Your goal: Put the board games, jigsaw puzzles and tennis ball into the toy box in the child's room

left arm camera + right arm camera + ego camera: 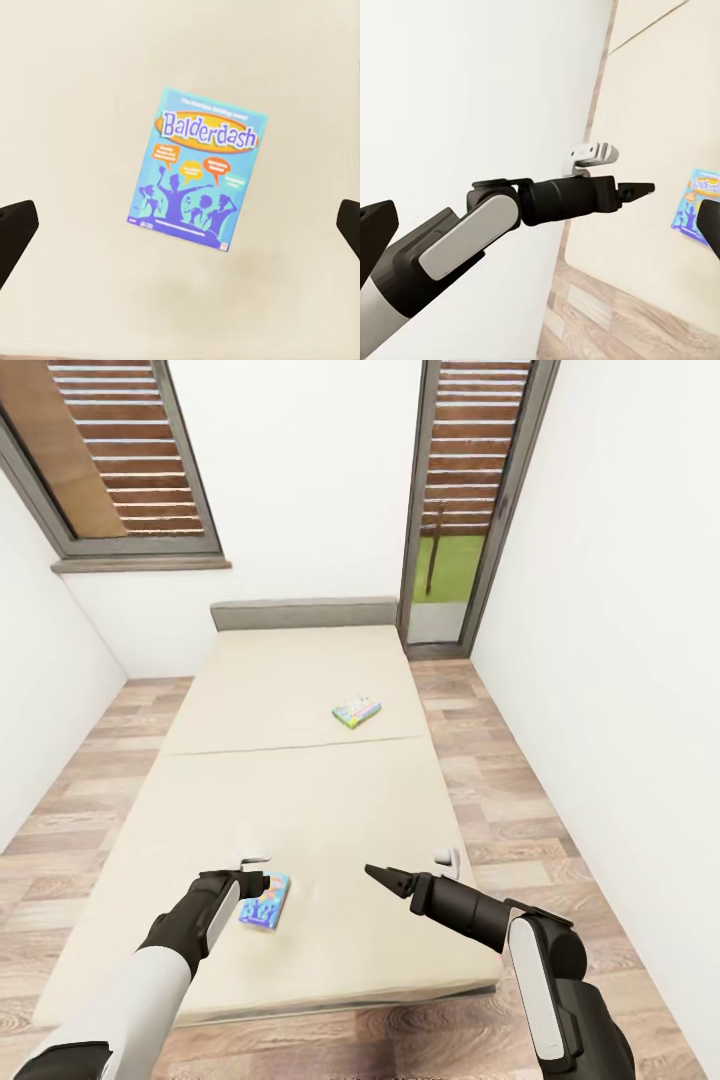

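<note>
two board games on the bed [300, 780]. head view: near box [265, 901] at 7 o'clock beside the left claw [256, 882]; far box [356, 711] at 12. right claw [385, 878] is wide open, empty. left wrist view: left fingers [15, 232] spread, released, over the box [197, 172]. judged light, stiff, flat cardboard; take hold across the short edges. right wrist view: left arm [487, 225] beside the box [696, 201].

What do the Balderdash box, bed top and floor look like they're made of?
Balderdash box: likely printed cardboard, flat, with bright graphics and a title.
Bed: matte beige fabric, a seam crossing it; filling can't be told.
Floor: wood-look planks with visible grain; real wood or laminate is unclear in a render.
</note>
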Robot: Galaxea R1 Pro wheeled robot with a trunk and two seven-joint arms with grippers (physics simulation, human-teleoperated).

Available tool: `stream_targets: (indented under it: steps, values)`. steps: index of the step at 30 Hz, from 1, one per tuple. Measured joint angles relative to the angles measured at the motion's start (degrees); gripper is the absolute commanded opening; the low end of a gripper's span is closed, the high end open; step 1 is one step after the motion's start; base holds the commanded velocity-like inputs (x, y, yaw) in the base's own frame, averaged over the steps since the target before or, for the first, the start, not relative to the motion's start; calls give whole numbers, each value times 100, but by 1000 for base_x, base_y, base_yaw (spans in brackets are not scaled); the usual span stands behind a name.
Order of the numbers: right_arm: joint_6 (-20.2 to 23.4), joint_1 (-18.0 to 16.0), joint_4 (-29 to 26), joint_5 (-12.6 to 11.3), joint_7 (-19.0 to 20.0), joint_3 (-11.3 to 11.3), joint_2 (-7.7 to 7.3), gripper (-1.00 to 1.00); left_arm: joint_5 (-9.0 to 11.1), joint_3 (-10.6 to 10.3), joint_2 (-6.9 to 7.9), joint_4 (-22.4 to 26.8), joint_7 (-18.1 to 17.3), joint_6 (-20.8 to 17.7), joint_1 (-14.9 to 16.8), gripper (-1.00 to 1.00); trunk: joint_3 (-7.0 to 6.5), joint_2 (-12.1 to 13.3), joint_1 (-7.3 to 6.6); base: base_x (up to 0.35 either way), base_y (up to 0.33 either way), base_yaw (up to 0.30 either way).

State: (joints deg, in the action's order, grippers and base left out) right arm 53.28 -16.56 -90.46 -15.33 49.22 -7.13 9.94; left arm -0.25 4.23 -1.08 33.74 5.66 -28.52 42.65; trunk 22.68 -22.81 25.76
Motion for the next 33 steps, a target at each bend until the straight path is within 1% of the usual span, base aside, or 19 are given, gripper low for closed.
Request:
stream_targets:
  steps: [18, 20, 22, 23, 24, 27, 28, 31, 32, 33]
  values:
    - [0, 0, 0, 7, -8, 28, 0, 100, 7, 4, 7, 9, -57, -16, 2, 100, 171, 0, 0, 0, 0, 0]
    - [0, 0, -2, 7, -10, 48, 0, 100, 8, 6, 8, 9, -53, -25, 3, 100, 190, 0, 0, 0, 0, 0]
    - [-13, 0, -5, 8, -13, 134, 0, 100, 18, 9, 8, 9, -44, -43, 2, 100, 209, 0, 0, 0, 0, 0]
    - [-29, 0, -5, 8, -16, 189, 0, 100, 23, 10, 7, 9, -40, -50, 3, 100, 218, 0, 0, 0, 0, 0]
    - [-84, 0, -7, 8, -23, 347, 0, 100, 28, 13, 4, 9, -27, -70, 3, 100, 228, 0, 0, 0, 0, 0]
    - [-212, -3, -9, 25, -16, 709, 3, 100, 34, 14, 2, 8, -11, -91, 4, 100, 256, 0, 0, 0, 0, 0]
    - [-280, -10, -11, 23, -22, 998, 3, 100, 37, 15, 1, 8, -9, -99, 5, 100, 265, 0, 0, 0, 0, 0]
    - [-353, -20, -12, 32, -36, 1445, 3, 100, 42, 17, 1, 13, -15, -108, 5, 100, 294, 0, 0, 0, 0, 0]
    - [-378, -26, -12, 31, -75, 1673, 4, 100, 44, 17, 0, 21, -21, -113, 5, 100, 303, -1, 0, 0, 0, 0]
    - [-395, -30, -14, 33, -108, 1769, 4, 100, 45, 17, 0, 24, -23, -115, 5, 100, 313, 0, 0, 0, 0, 0]
